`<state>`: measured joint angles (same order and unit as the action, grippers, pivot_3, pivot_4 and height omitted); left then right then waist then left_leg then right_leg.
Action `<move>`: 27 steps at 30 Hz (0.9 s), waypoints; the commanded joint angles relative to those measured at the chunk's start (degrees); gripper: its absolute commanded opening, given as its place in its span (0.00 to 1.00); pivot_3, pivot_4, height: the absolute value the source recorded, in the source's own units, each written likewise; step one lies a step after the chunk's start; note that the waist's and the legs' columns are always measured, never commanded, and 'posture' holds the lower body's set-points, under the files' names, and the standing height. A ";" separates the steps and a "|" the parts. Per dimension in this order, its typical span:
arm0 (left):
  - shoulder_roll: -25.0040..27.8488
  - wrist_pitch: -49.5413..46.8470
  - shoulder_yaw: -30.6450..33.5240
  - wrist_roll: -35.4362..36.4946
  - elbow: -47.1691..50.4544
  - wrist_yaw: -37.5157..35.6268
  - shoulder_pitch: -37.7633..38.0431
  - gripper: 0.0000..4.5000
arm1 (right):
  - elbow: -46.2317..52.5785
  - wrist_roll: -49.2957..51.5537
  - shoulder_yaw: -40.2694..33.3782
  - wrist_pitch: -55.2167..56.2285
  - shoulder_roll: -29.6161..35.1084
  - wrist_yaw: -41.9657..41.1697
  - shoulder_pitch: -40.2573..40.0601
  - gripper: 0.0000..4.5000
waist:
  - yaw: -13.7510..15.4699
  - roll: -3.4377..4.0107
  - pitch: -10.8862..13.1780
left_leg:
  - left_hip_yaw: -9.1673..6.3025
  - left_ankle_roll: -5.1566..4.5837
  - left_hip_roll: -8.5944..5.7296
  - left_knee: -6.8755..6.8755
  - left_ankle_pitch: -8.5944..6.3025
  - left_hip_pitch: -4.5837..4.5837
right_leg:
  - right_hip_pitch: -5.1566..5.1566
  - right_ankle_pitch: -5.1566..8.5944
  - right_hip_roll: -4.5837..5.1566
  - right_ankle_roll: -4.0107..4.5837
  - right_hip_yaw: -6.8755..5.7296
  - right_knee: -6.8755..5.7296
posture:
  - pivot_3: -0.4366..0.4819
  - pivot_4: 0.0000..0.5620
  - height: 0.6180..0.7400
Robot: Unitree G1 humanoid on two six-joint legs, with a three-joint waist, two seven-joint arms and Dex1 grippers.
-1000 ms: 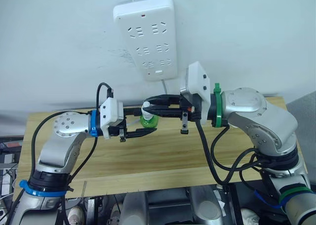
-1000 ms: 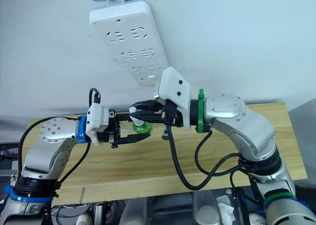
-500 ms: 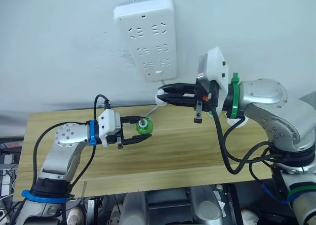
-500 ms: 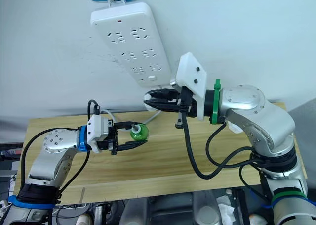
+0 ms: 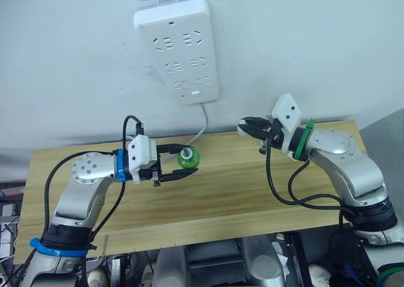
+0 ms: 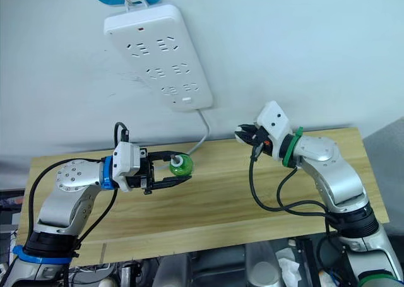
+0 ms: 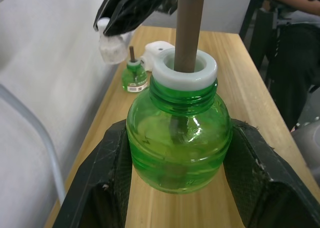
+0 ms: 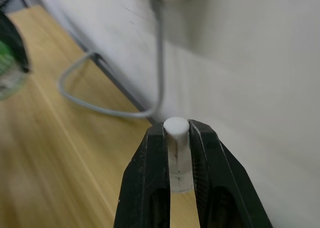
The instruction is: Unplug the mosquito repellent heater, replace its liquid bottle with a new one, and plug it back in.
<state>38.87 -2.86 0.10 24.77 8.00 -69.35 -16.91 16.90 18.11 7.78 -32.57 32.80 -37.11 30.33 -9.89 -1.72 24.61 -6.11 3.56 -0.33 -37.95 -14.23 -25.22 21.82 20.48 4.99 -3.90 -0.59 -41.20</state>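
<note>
Left fingers (image 7: 115,173) pinch the new bottle (image 7: 178,133); right fingers (image 8: 205,183) clamp its white cap (image 8: 177,153).

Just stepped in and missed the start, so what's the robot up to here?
It is swapping a repellent refill. The left gripper holds the new green bottle, wick bare, above the wooden table. The right gripper pinches its white cap off to the side. The old bottle and the heater sit on the table, by the right arm.
</note>
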 commanded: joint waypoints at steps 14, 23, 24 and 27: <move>1.74 -5.38 1.77 2.49 7.33 1.94 1.44 0.49 | -11.62 -8.34 -2.81 9.31 -7.59 8.85 -4.07 0.05 | 0.51 0.02 0.03 | 0.01 0.00 0.00 0.00 0.00 0.05 | -0.02 0.00 -0.01 0.00 0.06 0.04 | 0.21 0.77 1.00; 2.57 -6.15 2.13 2.91 8.18 2.67 1.67 0.49 | -14.15 -9.80 -2.70 10.82 -10.70 10.09 -6.15 0.05 | 0.61 0.04 0.04 | 0.01 0.00 0.00 0.02 0.00 0.05 | -0.02 0.00 -0.01 0.00 0.06 0.06 | 0.23 0.76 1.00; 2.72 -6.27 2.20 2.98 8.34 2.73 1.77 0.49 | -14.43 -9.97 -2.79 11.06 -10.92 10.13 -6.28 0.05 | 0.64 0.04 0.04 | 0.01 0.00 0.00 0.02 0.00 0.06 | -0.02 0.00 -0.01 0.00 0.06 0.06 | 0.23 0.76 1.00; 3.13 -6.50 2.59 3.12 8.54 2.67 1.95 0.49 | -15.65 -10.73 -2.51 12.09 -11.75 10.33 -6.53 0.05 | 0.74 0.04 0.04 | 0.01 0.00 0.00 0.02 0.00 0.08 | -0.03 0.00 -0.01 0.00 0.07 0.07 | 0.24 0.76 1.00</move>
<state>41.33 -9.63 1.41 26.77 14.11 -66.85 -15.68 0.92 7.76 5.75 -22.10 21.57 -27.12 24.74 -9.15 -1.69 24.65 -6.10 3.56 -0.33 -37.93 -14.23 -25.14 21.79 20.48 4.98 -3.90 -0.52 -41.13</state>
